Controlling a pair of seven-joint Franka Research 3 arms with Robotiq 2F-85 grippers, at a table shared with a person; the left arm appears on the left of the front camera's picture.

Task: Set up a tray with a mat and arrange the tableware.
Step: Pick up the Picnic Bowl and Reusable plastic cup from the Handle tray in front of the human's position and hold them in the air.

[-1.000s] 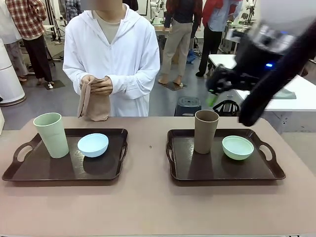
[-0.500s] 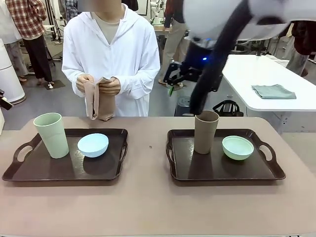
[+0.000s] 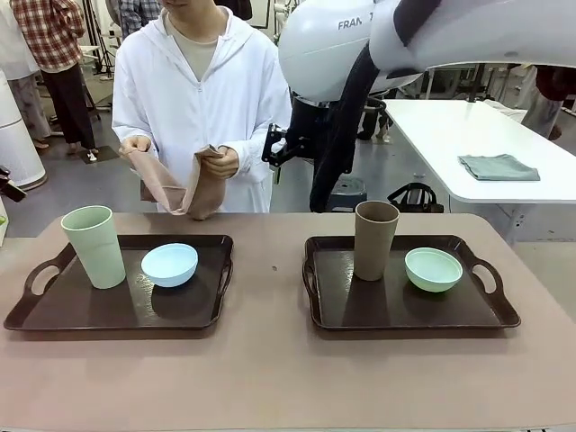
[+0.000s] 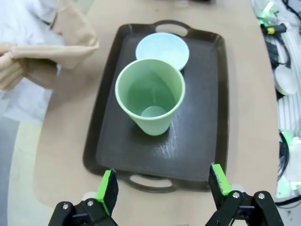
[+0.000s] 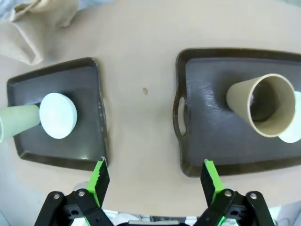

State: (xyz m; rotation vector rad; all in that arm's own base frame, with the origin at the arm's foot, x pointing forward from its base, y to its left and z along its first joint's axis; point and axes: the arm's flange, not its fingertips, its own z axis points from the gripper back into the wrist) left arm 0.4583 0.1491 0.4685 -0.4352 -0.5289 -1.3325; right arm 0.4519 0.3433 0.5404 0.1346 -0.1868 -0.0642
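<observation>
Pale green cup (image 3: 94, 245) stands upright at the left end of the left tray (image 3: 54, 306), with the light blue bowl (image 3: 169, 264) just beside it, not touching in the front view. Brown cup (image 3: 375, 238) is upright on the right tray (image 3: 490, 313), mint green bowl (image 3: 433, 268) next to it with a gap.

Handling, my read: the cups look like light, stiff matte ware. They're tall and tapered, so easy to tip. Grip across the body below the rim, or pinch the wall with one finger inside. The matte finish should hold well against the pads. The bowls are low and round, so pinch the rim wall rather than the outside curve.

Tan mat (image 3: 180, 184) is soft and floppy, held in the person's hands (image 3: 220, 162) over the far edge of the table (image 3: 270, 378). It isn't on a tray yet, and both trays are bare under the ware.

Left gripper (image 4: 162, 179) hovers just off the left end of the left tray, beyond its handle, jaws spread, holding nothing. Right gripper (image 5: 154, 169) is high over the gap between the trays, jaws also spread and holding nothing.
</observation>
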